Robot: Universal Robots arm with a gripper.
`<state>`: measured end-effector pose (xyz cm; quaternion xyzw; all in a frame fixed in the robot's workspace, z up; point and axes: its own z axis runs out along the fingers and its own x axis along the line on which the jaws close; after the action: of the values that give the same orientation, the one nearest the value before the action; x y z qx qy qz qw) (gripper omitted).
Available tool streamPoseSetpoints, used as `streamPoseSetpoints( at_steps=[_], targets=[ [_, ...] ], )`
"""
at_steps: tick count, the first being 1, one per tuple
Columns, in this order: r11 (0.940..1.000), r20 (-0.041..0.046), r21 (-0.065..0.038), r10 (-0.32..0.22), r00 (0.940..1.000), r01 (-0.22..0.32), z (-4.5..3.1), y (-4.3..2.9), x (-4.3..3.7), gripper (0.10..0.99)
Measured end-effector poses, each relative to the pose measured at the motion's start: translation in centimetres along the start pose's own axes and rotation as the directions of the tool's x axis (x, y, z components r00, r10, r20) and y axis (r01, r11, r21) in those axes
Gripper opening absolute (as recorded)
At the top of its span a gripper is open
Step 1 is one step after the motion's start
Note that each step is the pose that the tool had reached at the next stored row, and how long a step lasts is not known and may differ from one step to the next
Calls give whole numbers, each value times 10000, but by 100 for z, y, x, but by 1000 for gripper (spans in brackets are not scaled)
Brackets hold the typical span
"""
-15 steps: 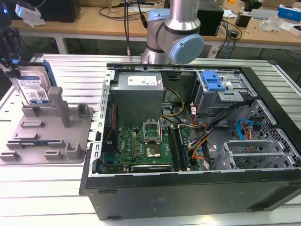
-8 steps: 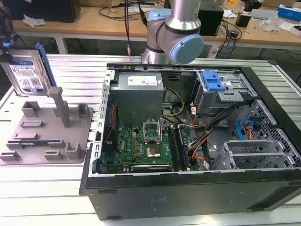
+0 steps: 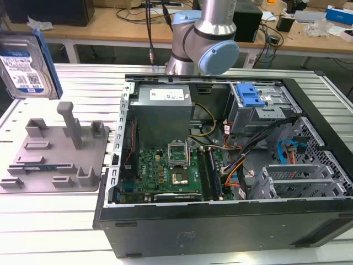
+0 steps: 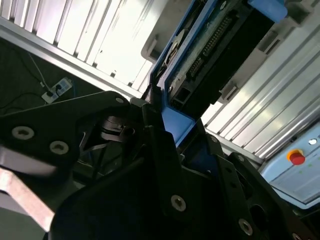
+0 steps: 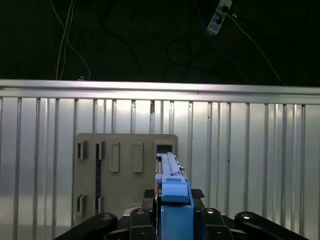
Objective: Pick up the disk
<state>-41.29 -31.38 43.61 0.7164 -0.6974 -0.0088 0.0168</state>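
The disk [image 3: 25, 63], silver with a white-and-blue label and blue side rails, hangs upright in the air at the exterior view's far left, above the metal table and clear of the grey fixture plate [image 3: 55, 154]. In the first wrist view the disk [image 5: 172, 175] shows edge-on, with my gripper [image 5: 173, 195] shut on it, black fingers [image 5: 149, 194] pressing either side. The second wrist view shows the disk's [image 4: 215, 55] connector end and blue rail rising out of the gripper [image 4: 160, 117]. The grey fixture plate [image 5: 125, 170] lies on the table below it.
An open computer case [image 3: 309, 221] lies on the slatted metal table [image 3: 55, 221], holding a motherboard [image 3: 165, 171], a grey power-supply box [image 3: 162, 107] and a drive cage with a blue latch [image 3: 251, 96]. The arm's base [image 3: 204, 38] stands behind the case. Benches with clutter stand at the back.
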Motion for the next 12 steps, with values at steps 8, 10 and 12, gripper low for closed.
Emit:
streamPoseSetpoints(
  at_steps=[8,10,12],
  targets=[
    [10000,4,0,0,10000,0,-418,15,5,369],
    [10000,10,1,0,10000,0,-467,17,5,369],
    [10000,12,2,0,10000,0,-466,16,5,369]
  ],
)
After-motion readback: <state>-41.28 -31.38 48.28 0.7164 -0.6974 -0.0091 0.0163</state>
